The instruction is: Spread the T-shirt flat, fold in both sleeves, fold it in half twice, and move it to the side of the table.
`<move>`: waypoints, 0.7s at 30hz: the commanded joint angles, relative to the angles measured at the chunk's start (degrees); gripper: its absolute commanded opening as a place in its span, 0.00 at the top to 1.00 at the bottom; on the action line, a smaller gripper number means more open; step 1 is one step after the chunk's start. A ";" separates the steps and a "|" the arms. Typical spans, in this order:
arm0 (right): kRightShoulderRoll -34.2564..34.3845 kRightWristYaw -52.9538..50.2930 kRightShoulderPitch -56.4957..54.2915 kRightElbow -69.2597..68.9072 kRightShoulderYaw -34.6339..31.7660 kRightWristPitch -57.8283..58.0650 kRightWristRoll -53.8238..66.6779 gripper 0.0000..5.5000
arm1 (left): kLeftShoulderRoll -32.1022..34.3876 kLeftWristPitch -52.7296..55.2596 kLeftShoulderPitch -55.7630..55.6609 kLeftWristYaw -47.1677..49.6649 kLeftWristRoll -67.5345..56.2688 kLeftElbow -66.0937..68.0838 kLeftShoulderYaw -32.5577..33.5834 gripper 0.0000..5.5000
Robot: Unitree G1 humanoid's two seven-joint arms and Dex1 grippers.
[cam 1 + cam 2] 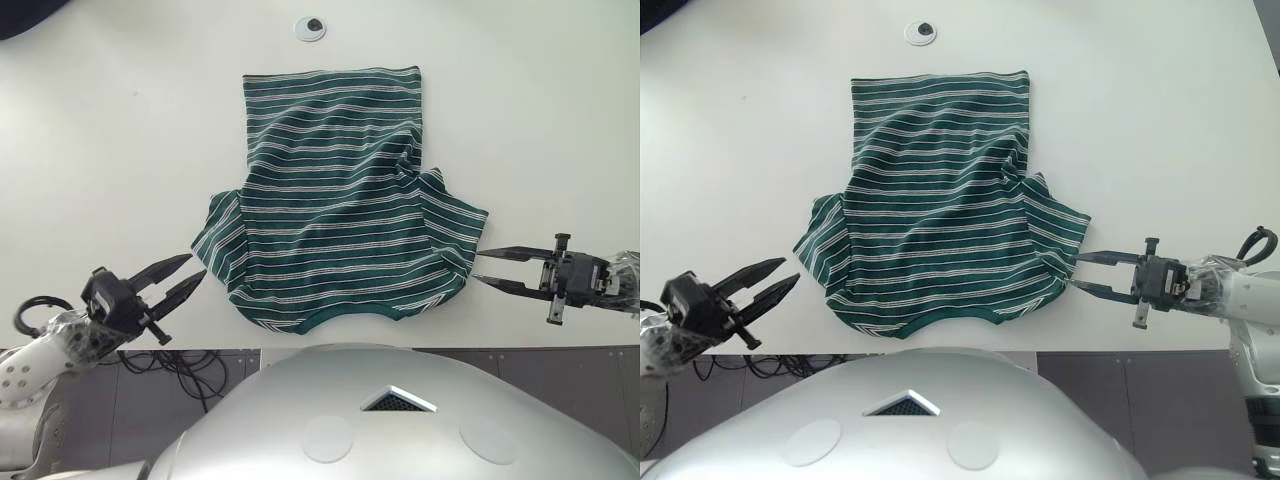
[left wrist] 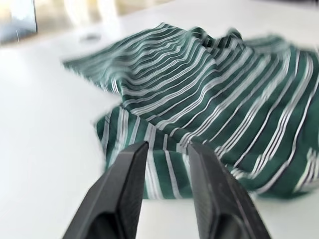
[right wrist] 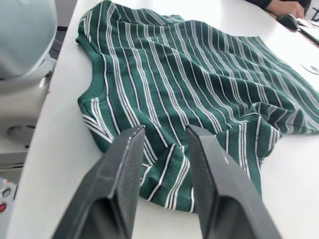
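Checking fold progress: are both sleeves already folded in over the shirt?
No, the left sleeve and right sleeve of the T-shirt both stick out sideways.

The left gripper (image 1: 197, 264) is held low at the robot's left side. It is angled inward and slightly forward, and its two black jaws are parted. The right gripper (image 1: 476, 266) is held at the robot's right side. It is pointed almost straight inward and kept level, and its jaws are likewise parted. The pale left forearm (image 1: 25, 365) and right forearm (image 1: 1245, 290) are brought in from the outer sides. The left wrist (image 1: 68, 330) and right wrist (image 1: 1210, 280) seem to be wrapped in a clear covering.
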 commanded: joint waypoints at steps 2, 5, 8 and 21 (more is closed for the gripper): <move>2.12 -1.19 -1.62 -0.53 0.63 0.70 -1.17 0.73 | -3.04 19.31 -4.97 9.49 -9.75 2.18 0.74 0.74; 2.85 -1.43 -2.59 -0.73 1.07 0.85 -1.68 0.73 | -3.82 28.27 -6.57 14.12 -12.03 2.22 0.95 0.74; 3.49 -1.75 -3.35 -1.16 1.37 1.24 -1.61 0.73 | -4.56 33.39 -8.25 17.06 -11.68 1.84 1.37 0.74; 5.24 -2.58 -4.77 -0.82 2.86 1.45 -3.09 0.73 | -8.84 40.92 -13.11 18.30 -10.87 1.94 1.47 0.88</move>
